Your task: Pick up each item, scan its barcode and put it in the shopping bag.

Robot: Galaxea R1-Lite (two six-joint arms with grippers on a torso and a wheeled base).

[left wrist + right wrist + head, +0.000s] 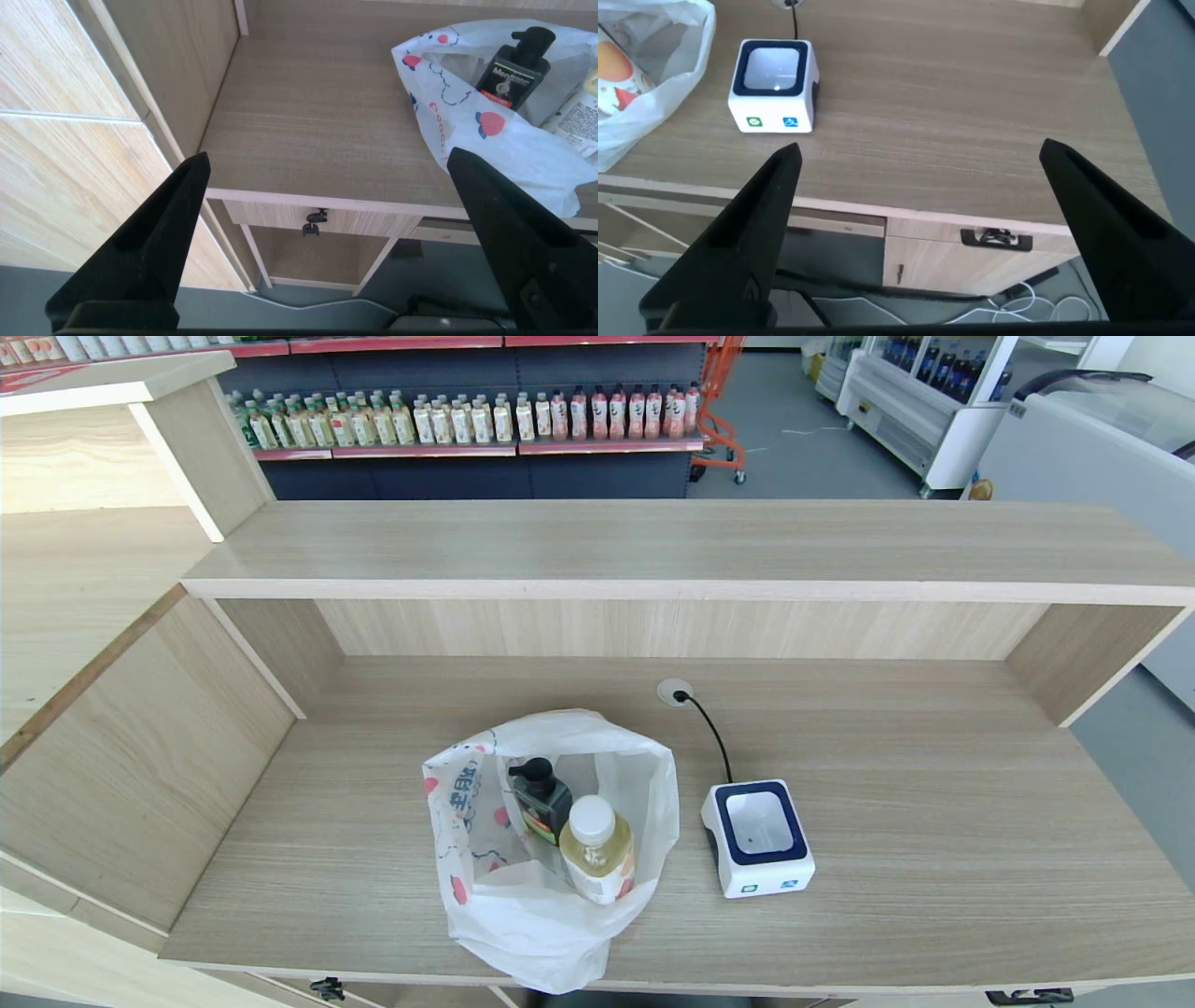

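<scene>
A white plastic shopping bag (523, 896) with red prints stands open on the counter. Inside it are a dark pump bottle (540, 798) and a pale drink bottle (597, 849) with a white cap. To the bag's right sits a white barcode scanner (756, 837) with a dark-rimmed window and a black cable. My left gripper (327, 243) hangs open off the counter's front edge, near the bag (505, 140) and pump bottle (509, 75). My right gripper (920, 238) is open too, in front of the counter, with the scanner (772, 86) beyond it.
The wooden counter (934, 840) has a raised back ledge and side walls. A drawer with a keyhole (999, 238) sits under the front edge. Shelves of bottled drinks (467, 420) and freezers (1074, 429) stand in the shop behind.
</scene>
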